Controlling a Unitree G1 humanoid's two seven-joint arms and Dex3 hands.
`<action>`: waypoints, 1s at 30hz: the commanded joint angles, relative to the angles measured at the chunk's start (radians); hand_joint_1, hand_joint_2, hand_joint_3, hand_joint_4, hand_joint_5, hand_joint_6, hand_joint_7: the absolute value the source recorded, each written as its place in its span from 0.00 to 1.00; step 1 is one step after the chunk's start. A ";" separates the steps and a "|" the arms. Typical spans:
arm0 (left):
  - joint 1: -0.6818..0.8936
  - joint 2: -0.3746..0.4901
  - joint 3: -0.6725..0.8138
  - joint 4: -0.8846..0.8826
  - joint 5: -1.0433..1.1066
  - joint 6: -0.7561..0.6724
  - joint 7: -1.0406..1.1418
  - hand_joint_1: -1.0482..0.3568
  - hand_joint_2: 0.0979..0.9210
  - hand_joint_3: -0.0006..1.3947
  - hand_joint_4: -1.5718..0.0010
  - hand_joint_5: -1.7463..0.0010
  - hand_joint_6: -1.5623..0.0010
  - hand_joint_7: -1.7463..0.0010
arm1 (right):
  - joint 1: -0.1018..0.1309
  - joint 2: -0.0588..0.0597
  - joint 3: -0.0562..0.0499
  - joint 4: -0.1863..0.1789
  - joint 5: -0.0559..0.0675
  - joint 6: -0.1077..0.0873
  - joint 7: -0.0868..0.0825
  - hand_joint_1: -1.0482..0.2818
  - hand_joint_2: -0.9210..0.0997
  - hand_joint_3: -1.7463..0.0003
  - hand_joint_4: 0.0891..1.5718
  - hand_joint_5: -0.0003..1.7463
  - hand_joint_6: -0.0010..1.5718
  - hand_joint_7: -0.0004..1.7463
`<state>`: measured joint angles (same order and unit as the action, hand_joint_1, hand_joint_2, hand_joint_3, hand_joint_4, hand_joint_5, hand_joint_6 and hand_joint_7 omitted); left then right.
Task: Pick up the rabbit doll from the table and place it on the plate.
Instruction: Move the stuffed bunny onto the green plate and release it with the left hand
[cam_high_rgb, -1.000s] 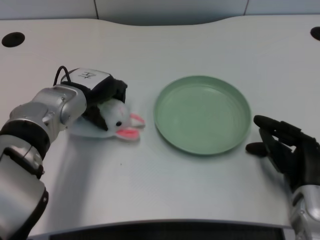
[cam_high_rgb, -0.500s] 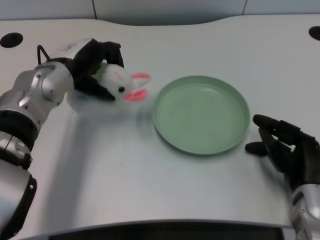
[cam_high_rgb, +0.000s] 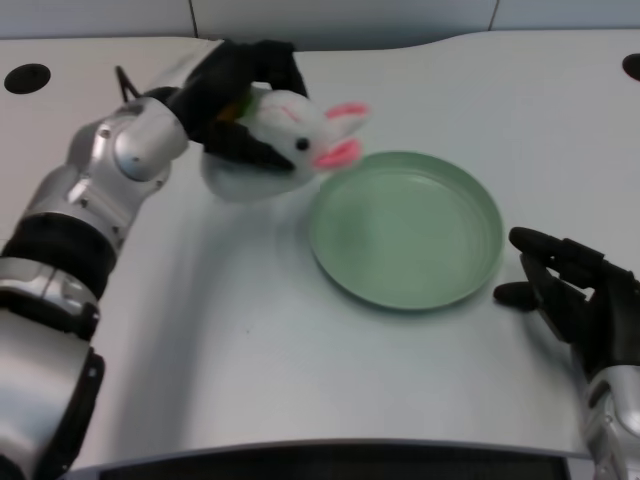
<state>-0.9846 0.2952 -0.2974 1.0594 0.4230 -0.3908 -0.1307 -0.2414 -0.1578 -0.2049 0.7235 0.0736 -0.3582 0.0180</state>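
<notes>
My left hand grips the white rabbit doll and holds it in the air, above the table just left of the plate. The doll's pink ears point right, toward the plate's far-left rim. Its body hangs below the fingers, partly hidden by them. The green plate lies flat on the table at centre right with nothing in it.
My right hand rests on the table beside the plate's right edge. Dark round holes sit in the table's far corners. The table's front edge runs along the bottom of the view.
My left hand has lifted the rabbit doll off the table and carried it up and to the right, from the left side to just beside the plate's left rim.
</notes>
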 joint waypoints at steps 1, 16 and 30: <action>-0.035 -0.050 -0.006 0.002 -0.009 -0.009 -0.015 0.65 0.91 0.01 0.47 0.00 0.58 0.00 | -0.001 -0.003 0.000 0.015 -0.001 -0.009 0.000 0.49 0.00 0.89 0.53 0.49 0.66 0.00; -0.134 -0.210 -0.086 0.132 0.073 0.008 0.030 0.65 0.92 0.01 0.45 0.00 0.55 0.00 | 0.011 0.002 0.002 -0.001 0.006 -0.002 0.005 0.50 0.00 0.89 0.52 0.49 0.66 0.00; -0.158 -0.247 -0.147 0.211 0.134 0.056 0.039 0.64 0.93 0.01 0.44 0.00 0.56 0.00 | 0.026 0.010 0.004 -0.007 0.006 -0.029 0.009 0.49 0.00 0.90 0.54 0.48 0.66 0.00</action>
<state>-1.1241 0.0499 -0.4375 1.2597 0.5497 -0.3366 -0.0969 -0.2273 -0.1576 -0.2021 0.7204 0.0746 -0.3784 0.0248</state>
